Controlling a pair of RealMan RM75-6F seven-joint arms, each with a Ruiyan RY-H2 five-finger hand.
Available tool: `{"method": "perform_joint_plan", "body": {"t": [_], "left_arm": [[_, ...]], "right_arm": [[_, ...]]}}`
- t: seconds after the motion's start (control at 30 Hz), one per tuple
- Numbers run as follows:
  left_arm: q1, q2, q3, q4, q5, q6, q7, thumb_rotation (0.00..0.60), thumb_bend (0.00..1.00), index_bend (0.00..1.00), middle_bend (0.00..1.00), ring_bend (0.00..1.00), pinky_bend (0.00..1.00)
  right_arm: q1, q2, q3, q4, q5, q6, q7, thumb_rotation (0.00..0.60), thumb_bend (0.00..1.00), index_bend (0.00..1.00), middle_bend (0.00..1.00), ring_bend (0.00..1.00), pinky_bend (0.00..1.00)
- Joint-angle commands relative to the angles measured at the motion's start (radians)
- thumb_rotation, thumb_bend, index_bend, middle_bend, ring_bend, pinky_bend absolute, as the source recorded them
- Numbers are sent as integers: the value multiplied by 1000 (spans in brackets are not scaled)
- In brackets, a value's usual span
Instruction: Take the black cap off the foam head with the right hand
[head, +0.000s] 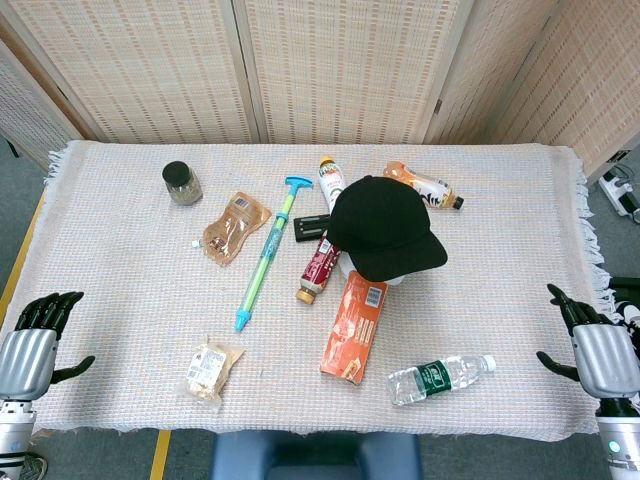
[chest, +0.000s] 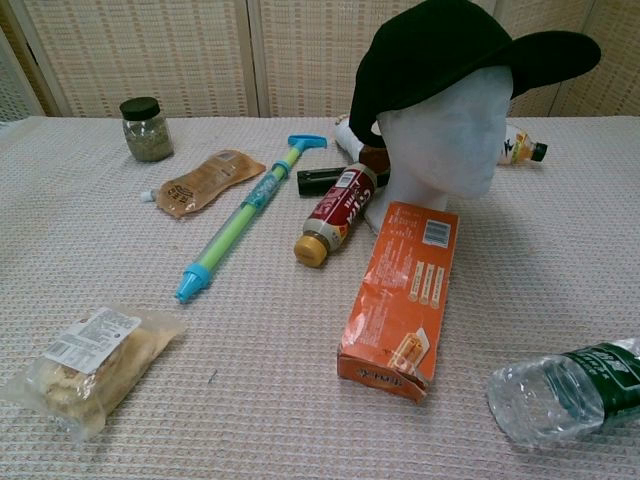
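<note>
A black cap (head: 382, 227) sits on a white foam head (chest: 447, 140) near the middle of the table, brim toward the front right; the cap (chest: 452, 55) covers the head's top in the chest view. My right hand (head: 598, 352) hovers off the table's right front edge, fingers apart, holding nothing, well away from the cap. My left hand (head: 32, 345) is at the left front edge, fingers spread and empty. Neither hand appears in the chest view.
An orange box (head: 354, 327) lies in front of the head, a water bottle (head: 440, 378) at front right. A red bottle (head: 320, 267), blue-green pump (head: 265, 253), brown pouch (head: 236, 227), jar (head: 182, 183), snack packet (head: 212, 370) and two bottles (head: 425, 187) behind lie around.
</note>
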Motion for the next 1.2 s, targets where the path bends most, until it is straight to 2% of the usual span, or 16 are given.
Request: {"method": "perform_joint_plan", "body": {"t": [0.03, 0.37, 0.63, 0.7, 0.9, 1.0, 1.2], "left_arm": [[-3, -2, 1, 2, -1, -5, 2, 600, 30, 156, 195, 145, 162], [1, 0, 2, 2, 2, 6, -7, 600, 31, 156, 195, 145, 162], [-3, -2, 3, 3, 11, 6, -13, 600, 29, 156, 195, 145, 161], [-5, -2, 2, 2, 10, 5, -17, 600, 30, 156, 195, 145, 161], [-9, 3, 3, -3, 15, 1, -21, 600, 30, 158, 195, 145, 162], [-8, 7, 3, -8, 16, 3, -22, 600, 28, 159, 195, 145, 162], [-4, 14, 6, -16, 11, 3, -20, 600, 30, 159, 195, 145, 162]], "right_arm": [[2, -5, -3, 2, -1, -6, 2, 600, 0, 98, 264, 271, 465], [-6, -12, -4, 15, -17, 15, 23, 600, 0, 104, 265, 279, 465], [2, -26, -3, 34, -67, 41, 42, 600, 0, 180, 297, 347, 478], [13, -33, 5, 41, -91, 51, 47, 600, 0, 210, 323, 412, 539], [89, -45, 37, 47, -174, 36, 51, 600, 0, 277, 351, 724, 821], [142, -36, 61, 23, -199, 0, 35, 600, 0, 276, 351, 787, 882], [212, -17, 100, -27, -217, -46, 15, 600, 0, 266, 351, 823, 945]]}}
